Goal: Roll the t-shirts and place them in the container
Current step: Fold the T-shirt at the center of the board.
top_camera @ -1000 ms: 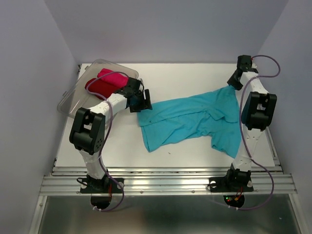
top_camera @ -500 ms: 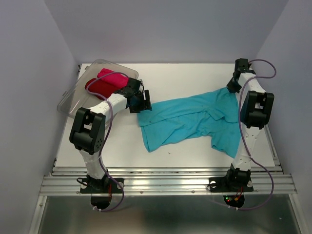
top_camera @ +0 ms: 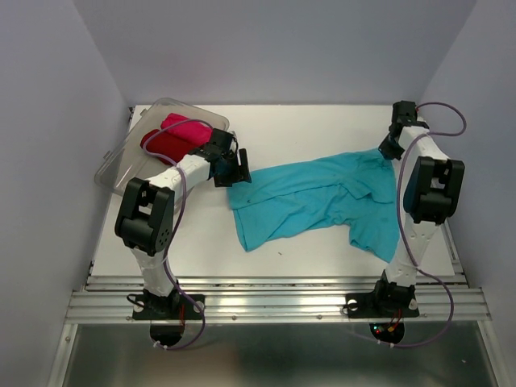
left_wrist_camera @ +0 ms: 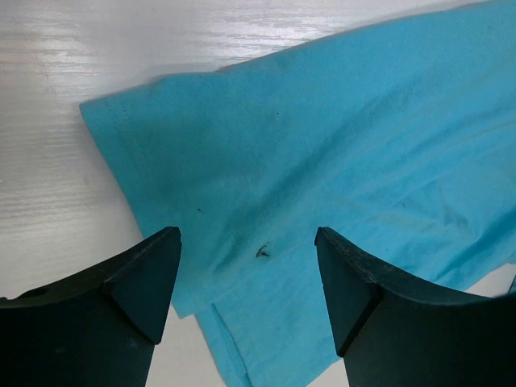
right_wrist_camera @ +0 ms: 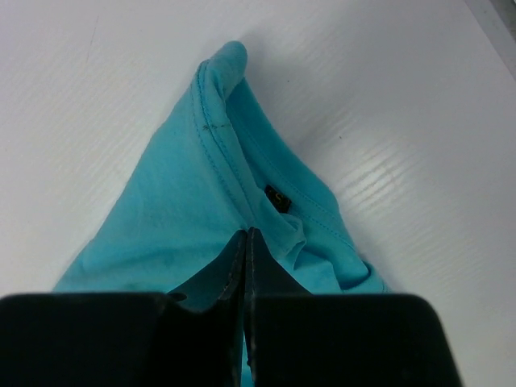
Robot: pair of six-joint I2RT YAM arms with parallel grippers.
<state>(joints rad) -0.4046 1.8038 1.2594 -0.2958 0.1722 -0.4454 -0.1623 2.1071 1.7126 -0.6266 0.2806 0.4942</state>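
The turquoise-blue t-shirt [top_camera: 314, 201] lies spread and wrinkled across the middle of the white table. My left gripper [top_camera: 240, 169] is open and hovers just over the shirt's left edge, its fingers astride the cloth [left_wrist_camera: 322, 145] in the left wrist view [left_wrist_camera: 247, 238]. My right gripper [top_camera: 389, 149] is shut and empty just over the shirt near its far right corner by the collar [right_wrist_camera: 185, 193], the jaws pressed together [right_wrist_camera: 246, 238]. A dark red shirt [top_camera: 165, 145] and a magenta-pink one [top_camera: 187, 123] lie bundled in the tub.
A clear plastic tub [top_camera: 121, 165] sits tilted at the far left corner, behind my left arm. Walls close in on three sides. A metal rail [top_camera: 274, 302] runs along the near edge.
My right gripper has shifted a little toward the near side. The left arm has not moved.
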